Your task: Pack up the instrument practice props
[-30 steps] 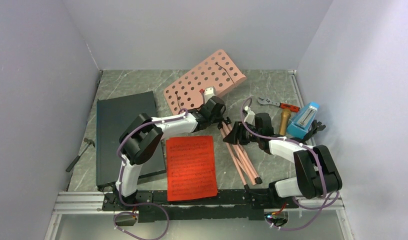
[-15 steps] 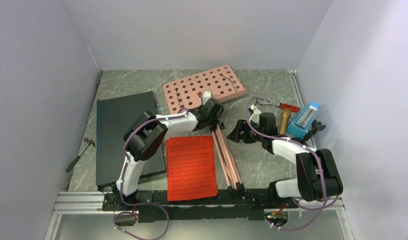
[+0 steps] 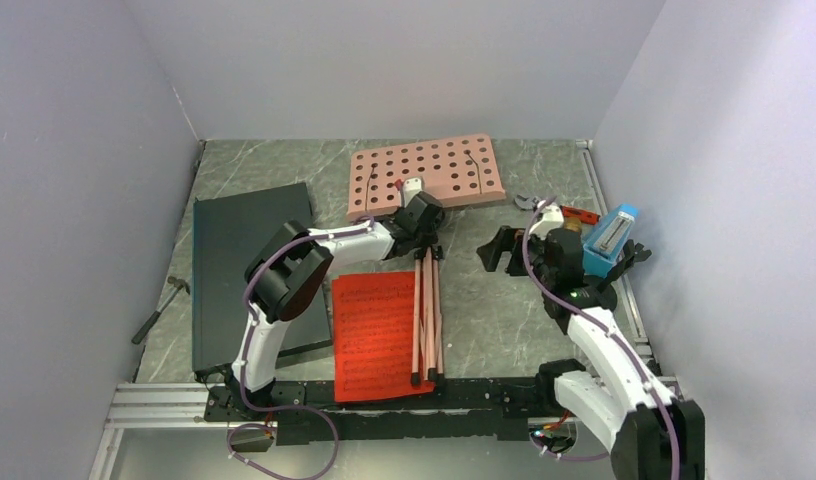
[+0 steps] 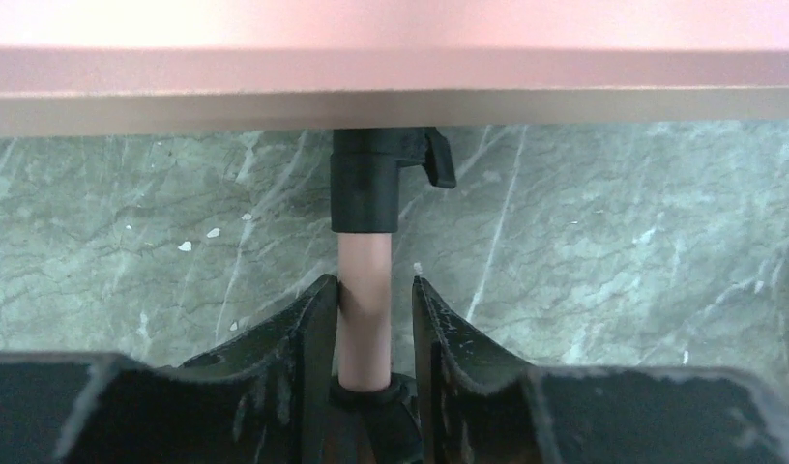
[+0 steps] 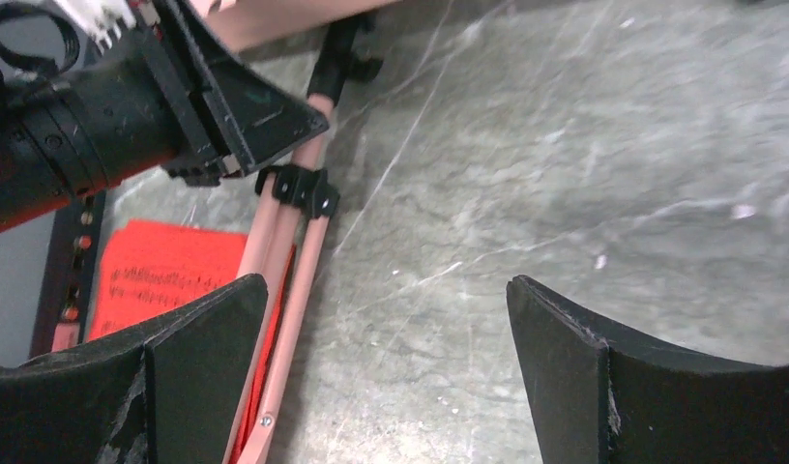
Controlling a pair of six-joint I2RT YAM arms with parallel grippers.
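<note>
Left jaws sat narrow around the music stand pole (image 4: 365, 290), grip uncertain, likely steadying it flat; right jaws stood wide, empty.

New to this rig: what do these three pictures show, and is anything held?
Two robot arms are bolted at the table's near edge. The overhead picture shows both: left arm, right arm. The other two come from cameras on their wrists. On the table lie a folded pink music stand, a red sheet-music page, a blue metronome and a dark slab. The left jaws straddle the stand's pole, a small gap on one side, not clamped. The right jaws stand wide open, empty.
</note>
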